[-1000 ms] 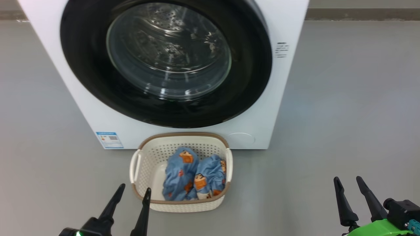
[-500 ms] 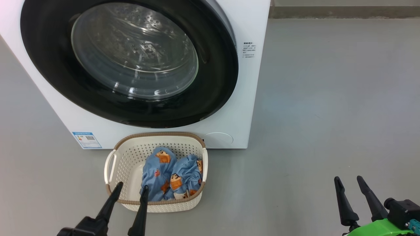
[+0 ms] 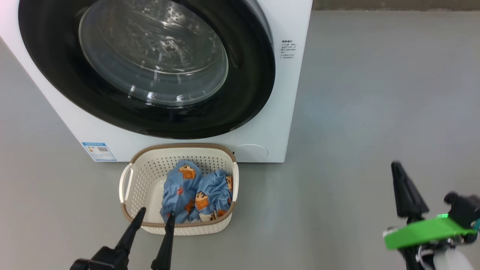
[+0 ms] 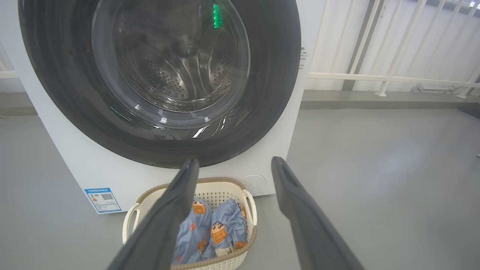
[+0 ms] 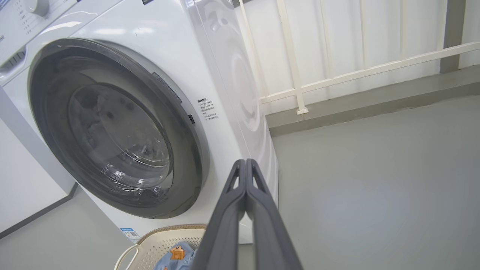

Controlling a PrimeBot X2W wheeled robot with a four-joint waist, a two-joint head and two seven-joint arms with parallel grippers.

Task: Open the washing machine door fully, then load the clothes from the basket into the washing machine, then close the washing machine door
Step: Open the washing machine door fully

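1. head view: the washer is standing on the grey floor, its door lying flush against the front. the basket is sitting on the floor just in front of the washer, below the door, with the clothes bunched in its right half. the left gripper is hovering at the basket's near rim, fingers spread and holding nothing. the right gripper is showing blurred at the lower right, well apart from the basket, its fingers looking pressed together.
2. left wrist view: the two fingers are standing wide apart, with the basket and clothes lying low between them. a white railing is running behind, right of the washer.
3. right wrist view: the fingers are meeting at their tips with nothing between them, pointing at the washer's front corner, right of the door. the basket's rim is peeking in at the bottom edge.
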